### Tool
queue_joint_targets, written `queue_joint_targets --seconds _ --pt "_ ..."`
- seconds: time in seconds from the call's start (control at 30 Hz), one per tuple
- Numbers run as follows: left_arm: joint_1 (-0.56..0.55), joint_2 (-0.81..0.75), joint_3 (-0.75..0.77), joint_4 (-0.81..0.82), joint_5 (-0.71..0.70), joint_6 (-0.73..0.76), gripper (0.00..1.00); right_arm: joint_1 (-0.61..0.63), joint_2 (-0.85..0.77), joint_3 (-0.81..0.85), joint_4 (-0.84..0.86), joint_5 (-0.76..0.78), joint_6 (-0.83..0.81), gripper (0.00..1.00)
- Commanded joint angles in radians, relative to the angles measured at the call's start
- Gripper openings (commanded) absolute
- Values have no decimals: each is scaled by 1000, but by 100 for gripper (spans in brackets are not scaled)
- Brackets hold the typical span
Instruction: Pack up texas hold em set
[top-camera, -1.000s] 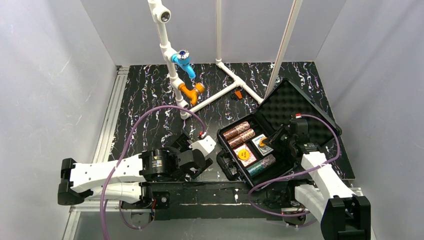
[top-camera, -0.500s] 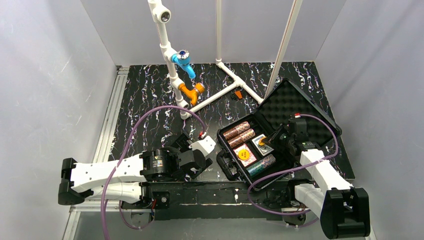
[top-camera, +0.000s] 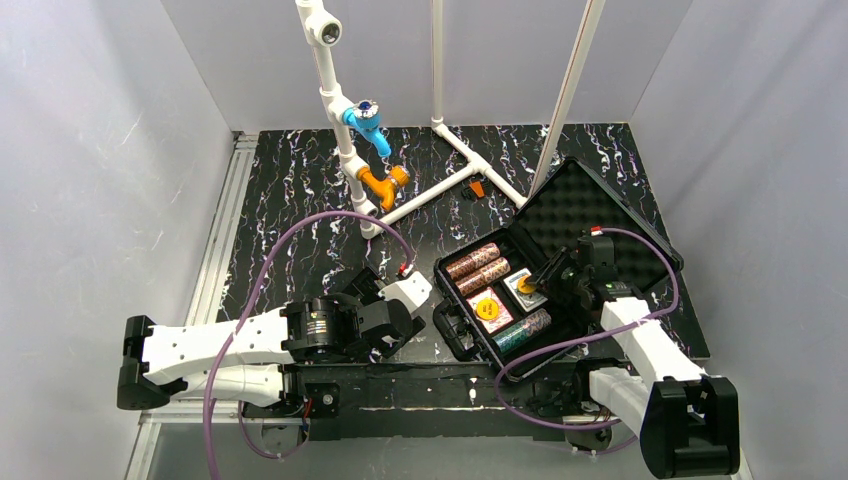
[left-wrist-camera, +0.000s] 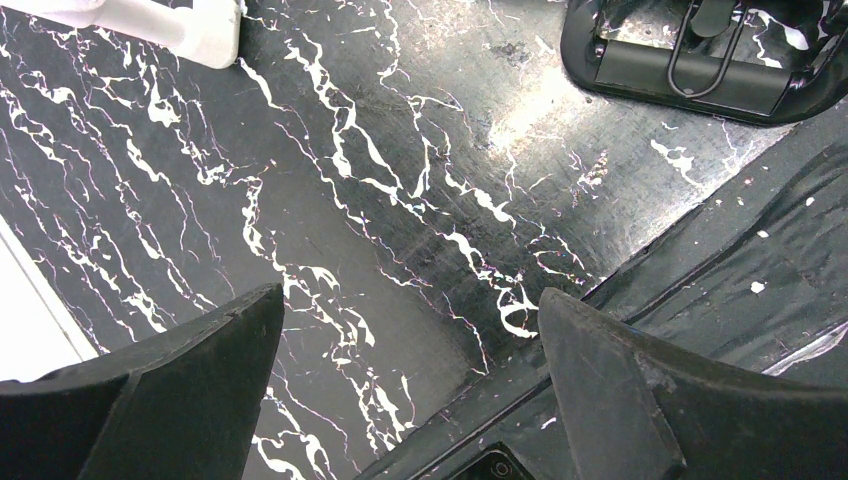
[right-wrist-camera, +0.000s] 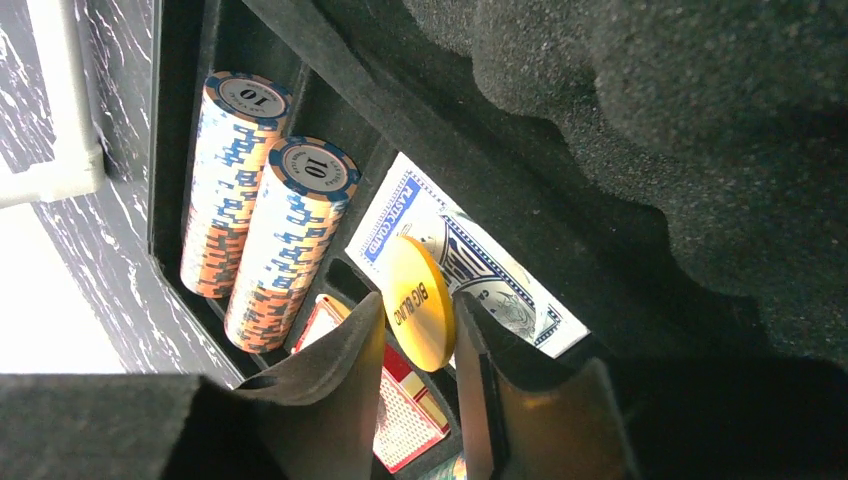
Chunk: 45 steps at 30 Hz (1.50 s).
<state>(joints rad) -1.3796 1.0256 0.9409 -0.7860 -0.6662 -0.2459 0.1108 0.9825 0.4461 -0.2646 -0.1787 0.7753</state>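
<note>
The black case (top-camera: 447, 268) lies open at the right, its bumpy foam lid (top-camera: 592, 212) tilted back. Inside are two red-brown chip rolls (top-camera: 478, 267), a dark green roll (top-camera: 523, 331), a red card deck with an orange disc (top-camera: 487, 306) on it, and a blue deck (top-camera: 519, 292). My right gripper (top-camera: 535, 282) is shut on a second orange disc (right-wrist-camera: 415, 280), marked BIG BLIND, held on edge just above the blue deck (right-wrist-camera: 490, 275). The red-brown rolls (right-wrist-camera: 290, 240) lie to its left. My left gripper (top-camera: 385, 295) is open and empty over the mat, left of the case.
The white pipe frame (top-camera: 345, 150) with blue and orange fittings stands at the back centre. One pipe end (left-wrist-camera: 150, 25) lies beyond my left gripper (left-wrist-camera: 410, 300). The case handle (left-wrist-camera: 700, 60) is at its upper right. The table's front rail (left-wrist-camera: 700, 280) runs under its right finger.
The right arm's elbow has shifted slightly. Its gripper stays over the blue deck with the disc. The left arm has not moved.
</note>
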Motion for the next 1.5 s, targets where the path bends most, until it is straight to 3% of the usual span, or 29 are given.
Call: queue_joint_targets --seconds 0.0,0.2,0.67,1.1,1.47 --pt "-6 -5 13 -23 -27 -8 98 -8 -8 1 -108 61 -28 43" --pt "-6 -8 13 -22 -27 -9 98 -8 -25 28 -146 72 -28 53" --pt "-6 -13 14 -26 -28 -12 100 -9 -67 143 -255 96 -99 59" --pt "-5 -18 16 -25 -21 -13 99 -8 -94 437 -351 91 -195 66" --pt "-6 -25 13 -24 0 -5 99 -8 2 789 -378 290 -284 70"
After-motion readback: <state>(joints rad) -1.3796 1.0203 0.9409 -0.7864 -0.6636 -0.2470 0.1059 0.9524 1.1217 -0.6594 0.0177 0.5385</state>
